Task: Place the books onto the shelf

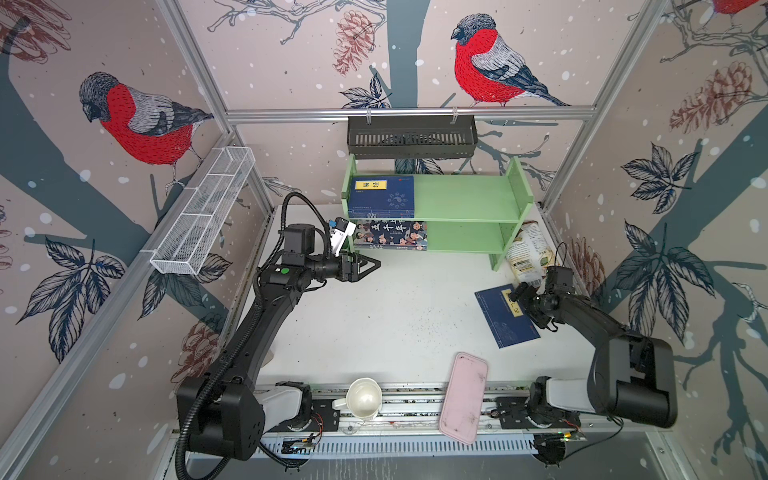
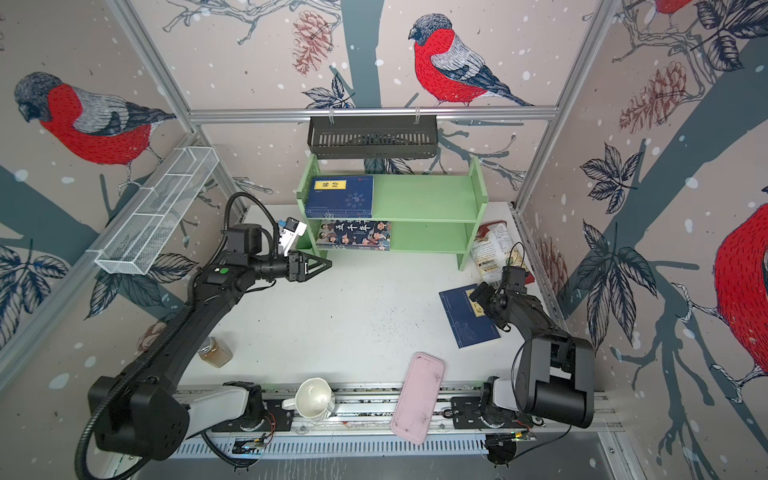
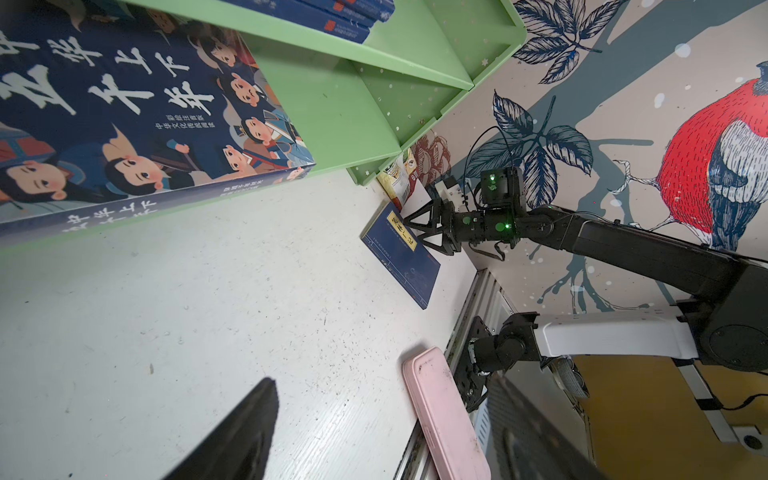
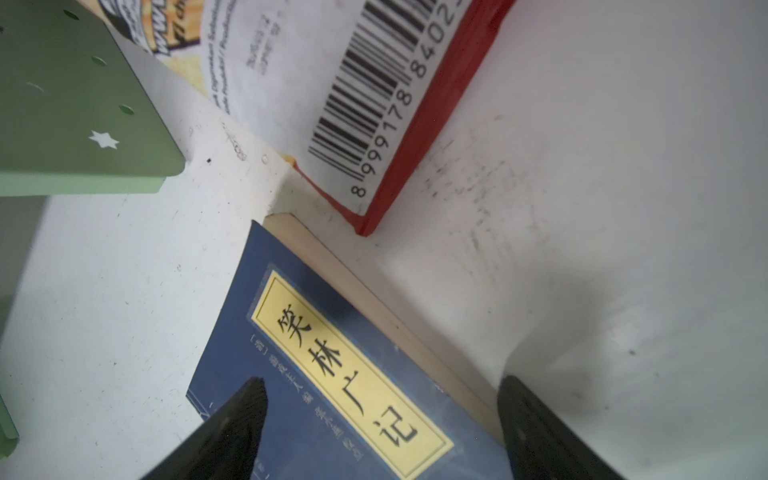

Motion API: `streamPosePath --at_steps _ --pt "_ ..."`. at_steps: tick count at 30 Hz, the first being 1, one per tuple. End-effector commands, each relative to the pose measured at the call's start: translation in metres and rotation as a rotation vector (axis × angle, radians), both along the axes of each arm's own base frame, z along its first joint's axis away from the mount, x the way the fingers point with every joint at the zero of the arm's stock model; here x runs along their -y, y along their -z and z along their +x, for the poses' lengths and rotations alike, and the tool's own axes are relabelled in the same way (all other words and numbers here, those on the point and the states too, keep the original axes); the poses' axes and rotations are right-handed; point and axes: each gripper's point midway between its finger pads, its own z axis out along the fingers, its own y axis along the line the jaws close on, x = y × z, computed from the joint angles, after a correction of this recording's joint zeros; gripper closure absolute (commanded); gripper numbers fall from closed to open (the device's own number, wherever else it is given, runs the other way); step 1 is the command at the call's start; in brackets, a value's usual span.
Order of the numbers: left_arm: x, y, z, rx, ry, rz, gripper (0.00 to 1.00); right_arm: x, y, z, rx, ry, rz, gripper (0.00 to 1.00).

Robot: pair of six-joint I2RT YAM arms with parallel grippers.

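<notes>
Books already sit at the left end of the light green two-tier wooden shelf (image 1: 465, 195) (image 2: 424, 199), which stands along the back edge of the white worktop (image 1: 395, 316): a stack of thin navy-blue paperbacks with yellow title labels (image 1: 382, 196) (image 2: 340, 196) lies flat on the upper tier, and a larger book with cartoon figures and white Chinese characters (image 1: 392, 235) (image 2: 355, 235) (image 3: 124, 104) lies flat on the lower tier beneath them. One more navy-blue paperback (image 1: 503, 324) (image 2: 465, 322) (image 3: 405, 257) (image 4: 332, 374) lies flat and askew on the worktop near the right edge, cover up, apart from the shelf. The right gripper (image 1: 516, 292) (image 3: 413, 230) (image 4: 381, 379) hovers low over that paperback's far end, jaws spread wide, one fingertip (image 4: 249, 399) above the cover beside the yellow label and the other past the page edge over bare worktop; whether either tip touches cannot be told. The left gripper (image 1: 372, 264) (image 2: 324, 264) is held level above the worktop just in front of the shelf's left side panel, jaws apart and holding nothing. A printed snack bag (image 1: 528, 249) (image 2: 492, 249) (image 4: 311, 62) sits in the back right corner, just beside the shelf's right side panel and close to the loose paperback's far corner. A pink flat tray (image 1: 463, 399) (image 2: 417, 395) (image 3: 444, 415) and a white mug (image 1: 363, 399) (image 2: 313, 399) rest at the front edge, the tray overhanging it; a small glass jar (image 2: 215, 352) with amber contents stands near the left edge
</notes>
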Motion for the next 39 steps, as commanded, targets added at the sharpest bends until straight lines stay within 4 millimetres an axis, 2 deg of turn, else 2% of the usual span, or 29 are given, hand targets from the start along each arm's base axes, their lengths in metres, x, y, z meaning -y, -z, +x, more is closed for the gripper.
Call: streamPosePath --at_steps 1,11,16,18,22,26,35,39 --pt "0.001 -0.003 0.002 0.025 0.003 -0.002 0.2 -0.014 0.0 0.003 0.006 -0.052 0.022 0.13" --pt "0.002 0.005 0.001 -0.009 0.005 -0.007 0.2 -0.08 0.0 0.008 0.021 -0.164 0.102 0.13" --pt "0.004 0.012 0.0 -0.041 0.014 -0.014 0.2 -0.112 -0.009 0.015 0.061 -0.208 0.15 0.12" --pt "0.005 0.019 -0.003 -0.063 0.016 -0.013 0.2 -0.109 -0.011 0.015 0.058 -0.196 0.116 0.12" --pt "0.009 0.027 -0.007 -0.091 0.025 -0.02 0.2 -0.087 -0.013 0.007 0.041 -0.162 0.028 0.11" --pt "0.012 0.035 -0.009 -0.097 0.018 -0.012 0.2 -0.074 -0.004 -0.006 0.015 -0.151 0.029 0.11" --pt "0.016 0.047 -0.009 -0.138 0.012 -0.019 0.2 -0.088 0.01 -0.015 -0.005 -0.196 0.109 0.11" --pt "0.015 0.053 -0.008 -0.152 0.002 -0.018 0.2 -0.103 0.01 -0.017 0.006 -0.232 0.163 0.11"
